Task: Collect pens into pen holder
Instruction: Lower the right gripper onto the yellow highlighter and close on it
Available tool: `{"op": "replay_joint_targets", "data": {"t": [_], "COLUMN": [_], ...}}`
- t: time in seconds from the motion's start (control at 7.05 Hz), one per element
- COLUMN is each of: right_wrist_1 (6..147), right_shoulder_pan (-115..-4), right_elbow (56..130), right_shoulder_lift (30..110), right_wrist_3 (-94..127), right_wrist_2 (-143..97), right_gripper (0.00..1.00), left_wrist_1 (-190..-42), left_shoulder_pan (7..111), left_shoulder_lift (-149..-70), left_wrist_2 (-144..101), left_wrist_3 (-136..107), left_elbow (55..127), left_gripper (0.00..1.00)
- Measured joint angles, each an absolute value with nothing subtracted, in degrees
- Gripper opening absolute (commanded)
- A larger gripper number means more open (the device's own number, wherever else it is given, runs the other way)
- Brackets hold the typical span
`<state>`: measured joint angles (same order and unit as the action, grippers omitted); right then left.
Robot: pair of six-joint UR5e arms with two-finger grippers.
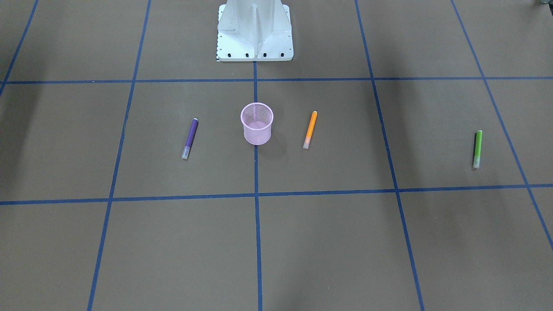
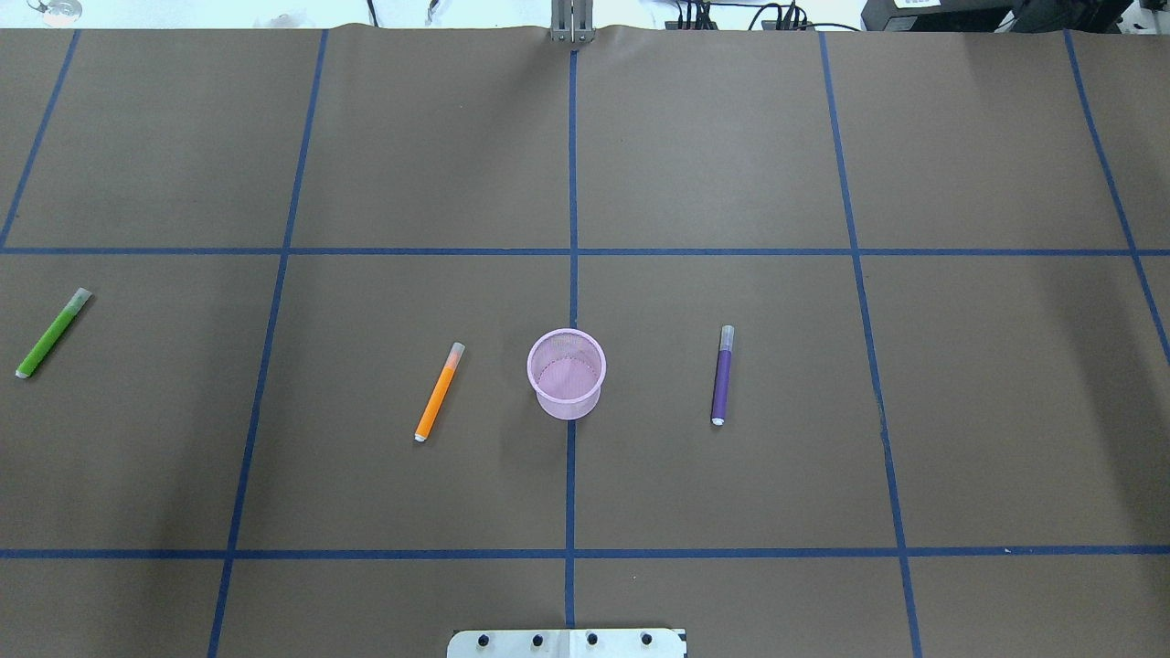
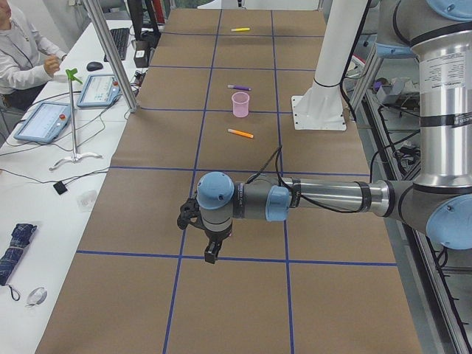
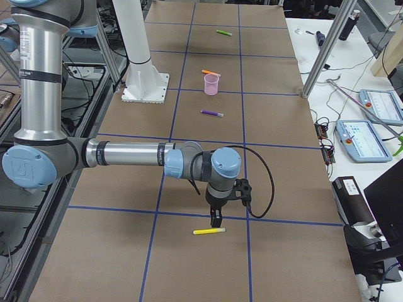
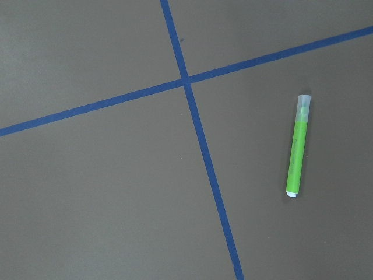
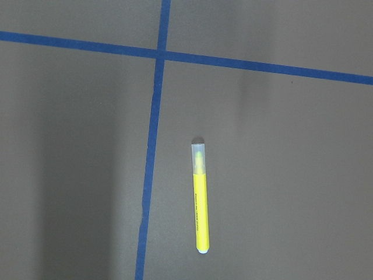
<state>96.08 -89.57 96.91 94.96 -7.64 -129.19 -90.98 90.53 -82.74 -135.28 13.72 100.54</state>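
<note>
pen holder (image 2: 567, 373): upright on the brown tabletop (image 2: 731, 164), astride the centre blue tape line (image 2: 571, 183), in front of the white robot base (image 1: 255, 32), open top up.
orange pen (image 2: 440, 391): flat, near the pen holder on the left-arm side, not touching it, pale cap pointing away from the base.
purple pen (image 2: 722, 375): flat, near the pen holder on the right-arm side, apart from it, cap also away from the base.
green pen (image 2: 53, 333): flat, well apart from the pen holder, far out toward the left end, slanted, beside a tape crossing in the left wrist view.
yellow pen (image 6: 200, 198): flat, far out toward the right end, outside the overhead view, just beside a tape line.
left gripper (image 3: 212, 254): pointing down over the tabletop at the left end; seen from the side only, so cannot tell whether wide or narrow.
right gripper (image 4: 216, 221): pointing down, tips above the yellow pen in the side view; not touching it, and cannot tell how wide.
</note>
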Motion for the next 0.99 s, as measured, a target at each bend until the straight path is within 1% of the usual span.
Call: {"op": "replay_joint_targets", "data": {"t": [0.43,0.71,0.99], "right_wrist_1": [96.06,95.59,89.73], "right_shoulder_pan": [-89.58,-89.75,-90.26], "right_elbow": [99.15,101.58,100.91], "right_shoulder_lift": [93.43,91.85,92.02], "right_wrist_3": [-7.58,-7.41,-7.28], "right_wrist_2": [-129.20,-129.35,-129.80], "right_gripper": [1.00,1.00,1.00], "left_wrist_1": [-92.78,-98.73,-103.06], "left_shoulder_pan": [90.53,90.51,90.46], "left_shoulder_lift": [-84.21,-85.72,-87.11], "left_wrist_2": [-135.41,-135.23,-135.55], "left_wrist_3": [8.86,6.77,4.19], "left_elbow": [103.50,103.85,103.14], "left_gripper": [1.00,1.00,1.00]}}
